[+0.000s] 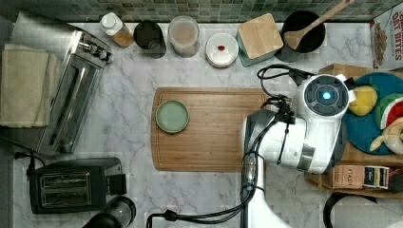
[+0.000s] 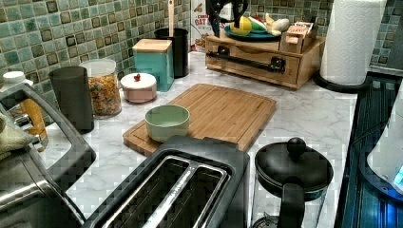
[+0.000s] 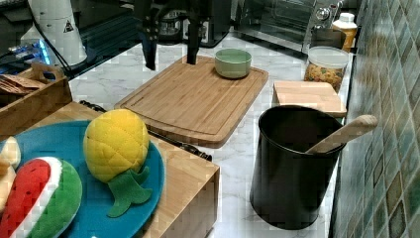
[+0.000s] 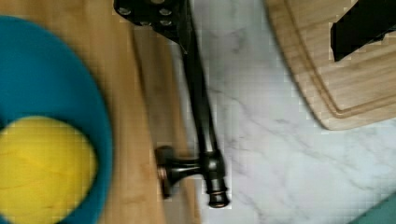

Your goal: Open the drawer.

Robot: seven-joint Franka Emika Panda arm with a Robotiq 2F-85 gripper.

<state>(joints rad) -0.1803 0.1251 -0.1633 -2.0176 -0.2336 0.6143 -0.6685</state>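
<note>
One cutting board (image 1: 211, 128), one green bowl (image 1: 172, 115), two toasters (image 1: 71, 184) (one an oven (image 1: 71, 102)).

Kitchen counter (image 1: 128, 109), white marble w/ grey veins, landmark here. Behind it: wall of small green/teal glazed tiles (image 2: 71, 28), dark grout, running along counter's back edge; same tiles (image 3: 391, 124) rise beside counter in right view. Glare spots on tiles, soft reflections on marble, so lit from above, even, no hard shadows. At counter's front edge in left view, a dark strip w/ blue glow (image 2: 370, 156). No window or floor visible.
</note>
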